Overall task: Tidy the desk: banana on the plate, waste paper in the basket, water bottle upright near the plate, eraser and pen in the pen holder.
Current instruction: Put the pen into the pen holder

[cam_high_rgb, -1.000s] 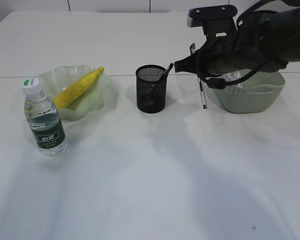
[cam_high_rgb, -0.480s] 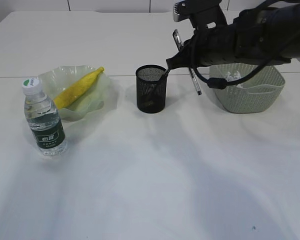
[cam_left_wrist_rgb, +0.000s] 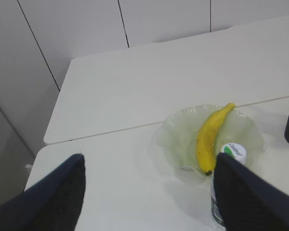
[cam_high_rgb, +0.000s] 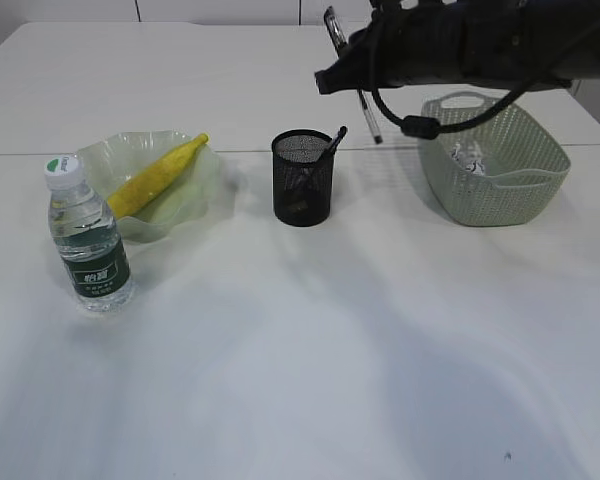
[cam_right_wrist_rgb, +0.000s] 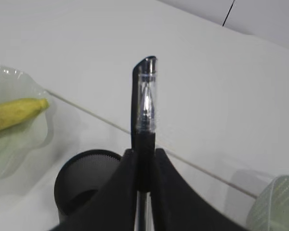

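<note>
Your exterior view shows the whole desk [cam_high_rgb: 310, 380]: the water bottle [cam_high_rgb: 88, 238] stands upright at front left, just in front of the plate [cam_high_rgb: 185, 205], and the banana [cam_high_rgb: 156, 176] lies across that plate. The pen holder [cam_high_rgb: 303, 178] sits mid-desk with 1 dark stick-like item leaning out of its rim; you cannot tell what it is. The basket [cam_high_rgb: 495, 165] is at right with crumpled white paper [cam_high_rgb: 467, 157] inside.

Your right arm comes in from the upper right, above the desk. The right fingers [cam_high_rgb: 332, 74] are pinched on the pen [cam_high_rgb: 365, 112], which hangs tilted in the air between pen holder and basket, higher than both.

The right wrist view gives you what the exterior cannot: both right finger pads [cam_right_wrist_rgb: 127, 183] closed tight on the pen barrel [cam_right_wrist_rgb: 145, 103], its clear section and clip standing beyond them, the mouth of the pen holder [cam_right_wrist_rgb: 86, 185] at lower left and a corner of the basket [cam_right_wrist_rgb: 274, 202] at lower right.

The left wrist view alone shows your left fingers [cam_left_wrist_rgb: 149, 192]: spread wide, empty, hanging above the desk's left end, with plate [cam_left_wrist_rgb: 180, 139], banana [cam_left_wrist_rgb: 209, 139] and bottle cap [cam_left_wrist_rgb: 233, 151] between the 2 tips. The eraser is not visible in any view.

Room: the front half of the desk is bare. A seam line runs across behind the plate and pen holder. The left edge lies well away from the bottle.
</note>
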Controlling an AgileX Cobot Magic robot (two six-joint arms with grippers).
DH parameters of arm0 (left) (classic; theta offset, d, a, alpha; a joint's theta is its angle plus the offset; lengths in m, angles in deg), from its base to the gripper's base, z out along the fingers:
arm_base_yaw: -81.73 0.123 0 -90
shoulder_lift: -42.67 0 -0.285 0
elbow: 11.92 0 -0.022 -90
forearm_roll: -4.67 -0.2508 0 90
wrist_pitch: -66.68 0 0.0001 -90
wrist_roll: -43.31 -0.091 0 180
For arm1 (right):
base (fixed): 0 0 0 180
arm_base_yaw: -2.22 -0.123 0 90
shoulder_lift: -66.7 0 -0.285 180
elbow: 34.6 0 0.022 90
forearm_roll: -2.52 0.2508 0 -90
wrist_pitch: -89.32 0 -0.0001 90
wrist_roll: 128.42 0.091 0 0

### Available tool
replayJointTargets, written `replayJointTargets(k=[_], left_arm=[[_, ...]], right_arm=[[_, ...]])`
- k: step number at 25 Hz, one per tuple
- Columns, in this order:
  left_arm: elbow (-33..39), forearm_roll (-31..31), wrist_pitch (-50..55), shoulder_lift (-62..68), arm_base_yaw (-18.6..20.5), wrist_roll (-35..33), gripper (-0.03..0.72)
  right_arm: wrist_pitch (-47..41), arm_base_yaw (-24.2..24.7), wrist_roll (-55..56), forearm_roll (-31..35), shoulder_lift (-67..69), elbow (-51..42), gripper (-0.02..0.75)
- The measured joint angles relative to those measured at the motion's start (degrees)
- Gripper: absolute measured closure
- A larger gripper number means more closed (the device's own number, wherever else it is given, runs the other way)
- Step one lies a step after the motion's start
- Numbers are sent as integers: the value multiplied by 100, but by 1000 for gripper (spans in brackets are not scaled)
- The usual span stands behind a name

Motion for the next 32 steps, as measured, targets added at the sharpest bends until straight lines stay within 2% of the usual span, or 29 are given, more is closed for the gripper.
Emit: replayJointTargets(k=[10, 16, 18, 23, 25, 32], left_arm=[[0, -216, 47, 0, 0, 0, 97], [0, -282, 72, 0, 0, 0, 97], [0, -313, 72, 0, 0, 0, 97], [0, -411, 75, 0, 0, 0, 97], [0, -421, 113, 0, 0, 0, 97], [0, -495, 135, 0, 0, 0, 97]], right_arm=[[1198, 136, -85, -58, 293, 227, 694], [1680, 224, -748, 30, 346, 236, 695], [1927, 257, -1055, 355, 350, 236, 695], [2656, 393, -2165, 1935, 448, 263, 695], [2898, 402, -2495, 2338, 513, 277, 695], [3498, 420, -3064, 2667, 699, 291, 695]])
